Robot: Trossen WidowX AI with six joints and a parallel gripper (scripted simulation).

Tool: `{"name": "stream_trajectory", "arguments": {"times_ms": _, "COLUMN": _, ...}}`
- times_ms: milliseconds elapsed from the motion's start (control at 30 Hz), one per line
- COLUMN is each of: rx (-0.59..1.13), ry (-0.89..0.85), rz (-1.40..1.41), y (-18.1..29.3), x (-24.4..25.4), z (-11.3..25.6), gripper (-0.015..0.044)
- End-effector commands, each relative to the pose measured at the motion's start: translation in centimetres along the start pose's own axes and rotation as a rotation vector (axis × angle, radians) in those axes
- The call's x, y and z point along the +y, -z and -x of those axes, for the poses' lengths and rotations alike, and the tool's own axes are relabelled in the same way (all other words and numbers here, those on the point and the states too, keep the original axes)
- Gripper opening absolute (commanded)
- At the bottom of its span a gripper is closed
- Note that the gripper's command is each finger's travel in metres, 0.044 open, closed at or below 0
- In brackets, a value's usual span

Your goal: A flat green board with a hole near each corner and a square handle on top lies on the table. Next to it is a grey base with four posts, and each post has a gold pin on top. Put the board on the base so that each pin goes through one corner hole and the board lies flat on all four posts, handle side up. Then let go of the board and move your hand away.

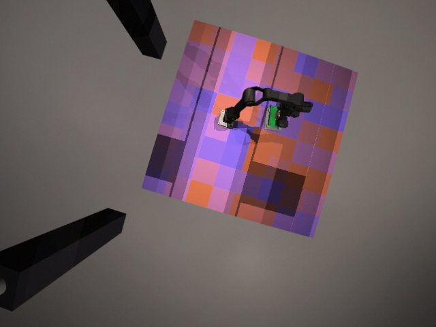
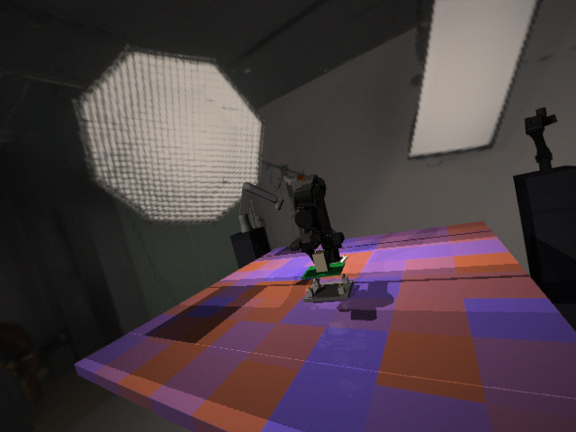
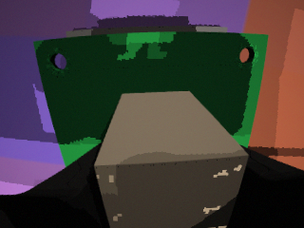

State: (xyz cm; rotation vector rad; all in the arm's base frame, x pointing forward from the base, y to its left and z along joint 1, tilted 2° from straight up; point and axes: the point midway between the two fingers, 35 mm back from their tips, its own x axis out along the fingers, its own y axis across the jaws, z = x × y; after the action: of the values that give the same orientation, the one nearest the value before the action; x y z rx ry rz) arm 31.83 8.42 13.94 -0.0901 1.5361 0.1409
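Observation:
My gripper [image 1: 281, 114] [image 2: 320, 259] [image 3: 159, 137] is shut on the square beige handle [image 2: 319, 262] [image 3: 157, 123] of the green board [image 1: 272, 116] [image 2: 337, 269] [image 3: 85, 100]. The board hangs handle side up above the grey base [image 1: 268, 128] [image 2: 324, 299] [image 3: 209, 29], with a gap between them in the exterior view. It looks slightly tilted there. The base's posts with gold pins stand below the board. In the wrist view two corner holes show only table colours, no pins; the other two are hidden. The board covers most of the base from above.
The arm's white mounting plate [image 1: 222, 118] [image 2: 344, 258] is on the patchwork-coloured table [image 1: 208, 148] [image 2: 418, 353]. The arm reaches from it over the base. Dark shadows fall across the table. Large lamps and dark stands are beyond the table.

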Motion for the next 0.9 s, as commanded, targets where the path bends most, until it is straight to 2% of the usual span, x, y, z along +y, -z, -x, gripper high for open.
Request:
{"name": "stream_trajectory", "arguments": {"times_ms": 0, "rx": -0.002, "ry": -0.001, "rz": -0.005, "y": -0.1, "x": 0.1, "z": -0.4, "gripper": 0.0}}
{"name": "stream_trajectory", "arguments": {"times_ms": 633, "rx": -0.002, "ry": -0.001, "rz": -0.008, "y": -0.1, "x": 0.2, "z": -2.6, "gripper": 0.0}}
{"name": "stream_trajectory", "arguments": {"times_ms": 867, "rx": 0.001, "ry": 0.0, "rz": -0.004, "y": -0.1, "x": 0.2, "z": -2.4, "gripper": 0.0}}
